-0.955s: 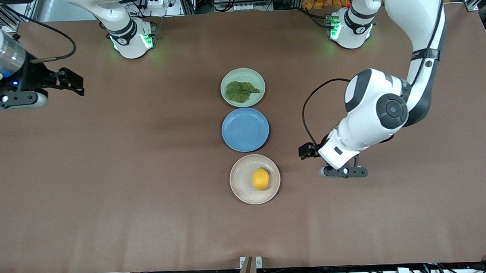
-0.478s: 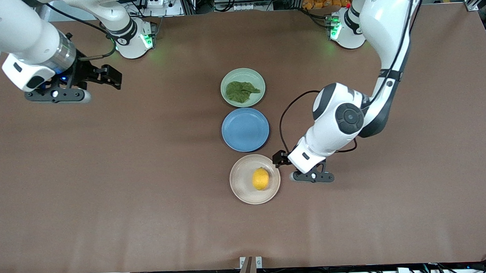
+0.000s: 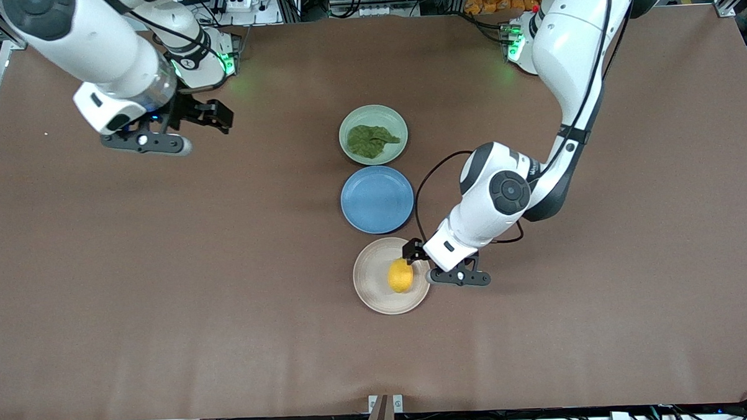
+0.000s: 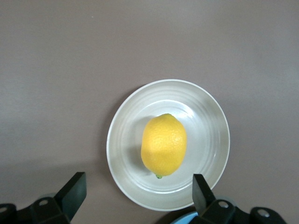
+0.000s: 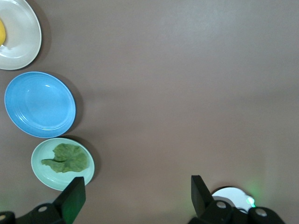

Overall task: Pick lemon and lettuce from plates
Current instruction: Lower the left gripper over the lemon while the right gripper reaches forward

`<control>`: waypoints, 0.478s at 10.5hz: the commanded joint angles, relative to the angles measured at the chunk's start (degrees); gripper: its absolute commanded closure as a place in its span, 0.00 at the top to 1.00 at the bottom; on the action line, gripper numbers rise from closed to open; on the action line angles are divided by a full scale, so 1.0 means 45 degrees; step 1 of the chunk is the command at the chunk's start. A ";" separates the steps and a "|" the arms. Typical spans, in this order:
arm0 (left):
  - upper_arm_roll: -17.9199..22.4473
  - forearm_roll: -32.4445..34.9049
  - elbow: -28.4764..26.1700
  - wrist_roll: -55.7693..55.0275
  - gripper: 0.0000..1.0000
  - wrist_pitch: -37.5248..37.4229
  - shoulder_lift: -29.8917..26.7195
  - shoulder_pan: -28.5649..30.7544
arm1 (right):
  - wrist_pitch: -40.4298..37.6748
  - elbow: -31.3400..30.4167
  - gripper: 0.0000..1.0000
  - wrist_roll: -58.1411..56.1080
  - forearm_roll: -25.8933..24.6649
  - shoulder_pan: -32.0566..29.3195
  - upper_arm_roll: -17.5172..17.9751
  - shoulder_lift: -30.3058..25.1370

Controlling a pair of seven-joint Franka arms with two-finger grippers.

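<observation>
Lemon [image 3: 400, 275] sits mid beige plate [image 3: 371, 291], nearest the front edge of the table [image 3: 165, 292]. Left gripper [image 3: 412, 253] hangs over that plate's rim, fingers apart, empty. Lettuce [image 3: 369, 141] lies flat in the mint plate [image 3: 373, 112], blue plate [image 3: 377, 199] between. Right gripper [image 3: 212, 113] hovers near its base, fingers spread, empty.

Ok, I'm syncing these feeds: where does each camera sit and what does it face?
Front view: high across the table, facing both arms' bases, all three plates.
Left wrist view: over the beige plate and lemon; left gripper fingertips show, open.
Right wrist view: over bare table; right gripper fingertips, open.
Both wrist views share the beige plate.
</observation>
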 commanded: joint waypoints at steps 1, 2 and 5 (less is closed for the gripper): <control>0.0082 -0.0341 0.0437 -0.0209 1.00 0.0376 0.0489 -0.0219 | 0.0921 -0.0993 1.00 0.1616 0.0263 0.0904 -0.0070 -0.0315; 0.0102 -0.0516 0.0475 -0.0209 1.00 0.0688 0.0645 -0.0335 | 0.1447 -0.1364 1.00 0.2318 0.0263 0.1315 -0.0070 -0.0296; 0.0102 -0.0771 0.0534 -0.0209 1.00 0.1334 0.1075 -0.0492 | 0.2367 -0.1797 1.00 0.4117 0.0283 0.2467 -0.0070 0.0054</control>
